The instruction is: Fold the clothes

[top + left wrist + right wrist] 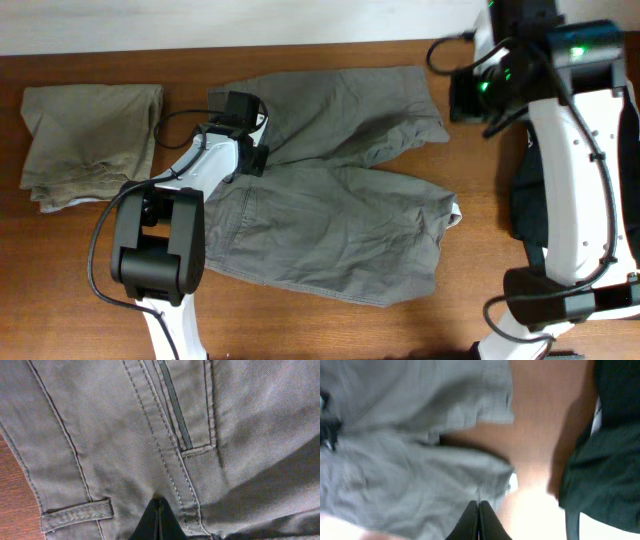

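Your left fingers sit closed on the waistband end of the grey shorts, spread mid-surface with legs running toward the right edge, so they're nearer, while your right fingers, closed and empty, hover past the hems

The wide shorts were a plain, washed-out olive-grey with no print, their seams stitched in matching grey thread and a darker grey zip strip running down the front. The folded garment at the far left was a paler khaki-beige, and the heaped garment at the right edge was black. The table was reddish-brown wood with a faint grain.
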{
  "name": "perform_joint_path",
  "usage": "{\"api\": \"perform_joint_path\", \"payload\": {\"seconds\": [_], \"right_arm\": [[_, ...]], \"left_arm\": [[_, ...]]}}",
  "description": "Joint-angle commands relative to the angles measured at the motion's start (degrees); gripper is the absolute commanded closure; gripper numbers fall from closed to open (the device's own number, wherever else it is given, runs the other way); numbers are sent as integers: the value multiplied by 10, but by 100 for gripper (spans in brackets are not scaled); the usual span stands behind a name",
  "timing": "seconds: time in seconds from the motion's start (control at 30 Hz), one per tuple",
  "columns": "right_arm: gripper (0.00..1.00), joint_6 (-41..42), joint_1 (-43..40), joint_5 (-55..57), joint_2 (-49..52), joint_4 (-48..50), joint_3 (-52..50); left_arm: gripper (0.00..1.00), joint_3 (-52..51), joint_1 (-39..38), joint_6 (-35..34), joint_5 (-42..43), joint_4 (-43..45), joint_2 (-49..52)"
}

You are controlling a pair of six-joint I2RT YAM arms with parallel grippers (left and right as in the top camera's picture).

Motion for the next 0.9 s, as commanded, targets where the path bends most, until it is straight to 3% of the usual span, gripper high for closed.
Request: {"api": "perform_joint_path", "payload": {"seconds": [0.0,0.03,0.13,0.23,0.27,0.33,0.43,0.5,0.53,0.6,0.63,0.67,0.73,0.77,0.8,0.83,0.87], "right_arm": [[96,28,27,26,-174,120,-241],[96,62,28,24,-267,200,-391],[96,130,28,25,-429,303,-694],[96,206,28,12,-437,369,-859],[81,206,28,-25,-419,432,-908],[52,205,0,-50,-375,530,-959],[43,146,-90,-166,-288,641,-962],[39,132,-96,-228,-232,704,-962],[39,132,-96,-243,-212,741,-962],[58,132,-96,-249,-201,811,-961],[83,126,-97,-244,-201,839,-947],[96,98,-97,-243,-201,842,-924],[96,52,-97,-215,-201,814,-858],[96,-35,-93,-154,-201,727,-769],[90,-85,-85,-89,-201,663,-720],[34,-78,-81,-25,-201,626,-703],[9,-54,-81,9,-201,605,-700]], "left_arm": [[99,-12,-2,-5,15,-1,24],[99,-12,-2,-5,15,0,24],[99,-12,-1,-5,15,4,24],[99,-12,-2,-5,15,4,24],[99,-12,-2,-5,15,3,24],[99,-12,-2,-5,15,3,24],[99,-12,-2,-5,15,3,24],[99,-12,-2,-5,15,3,24],[99,-12,-2,-5,15,3,24],[99,-12,-2,-5,15,-2,24],[99,-12,-2,-5,15,-7,24],[99,-12,-2,-5,15,-9,24],[99,-12,-2,-5,15,-12,24],[99,-12,-2,-5,15,-15,24],[99,-12,-2,-5,15,-15,24],[99,-12,-2,-5,15,-15,24],[99,-12,-2,-5,15,-15,24]]}}
